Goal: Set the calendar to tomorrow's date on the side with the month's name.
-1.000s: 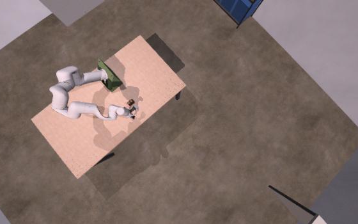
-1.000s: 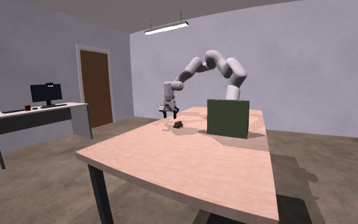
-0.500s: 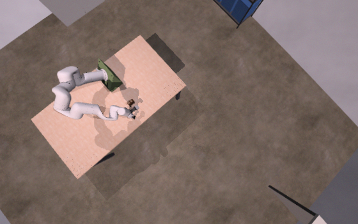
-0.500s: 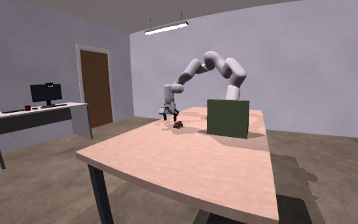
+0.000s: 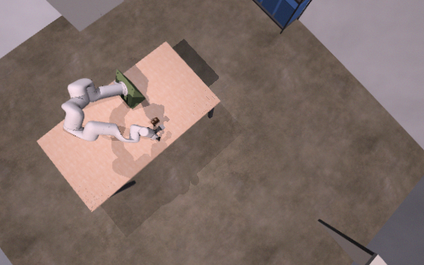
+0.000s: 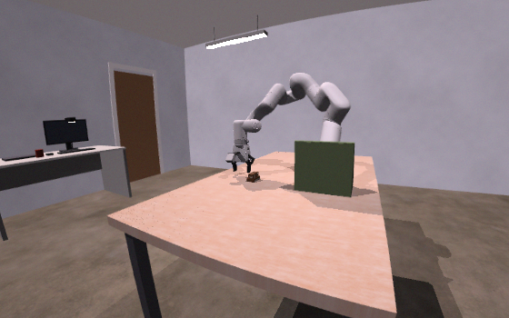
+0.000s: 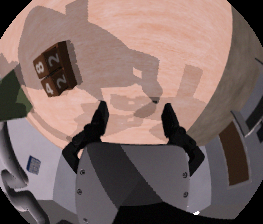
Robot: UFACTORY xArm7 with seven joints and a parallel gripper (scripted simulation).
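Observation:
The small brown calendar stands on the table, two dark cubes side by side in its tray. In the wrist view the cubes' top faces show white digits, an 8 or a 4 and 2s; I cannot read them surely. My gripper is open and empty. It hangs above the table a little to one side of the calendar, near the table's edge, not touching it.
A tall green block stands on the table in front of the arm's base, to the right of the calendar in the exterior view. A grey desk with a monitor stands at the left wall.

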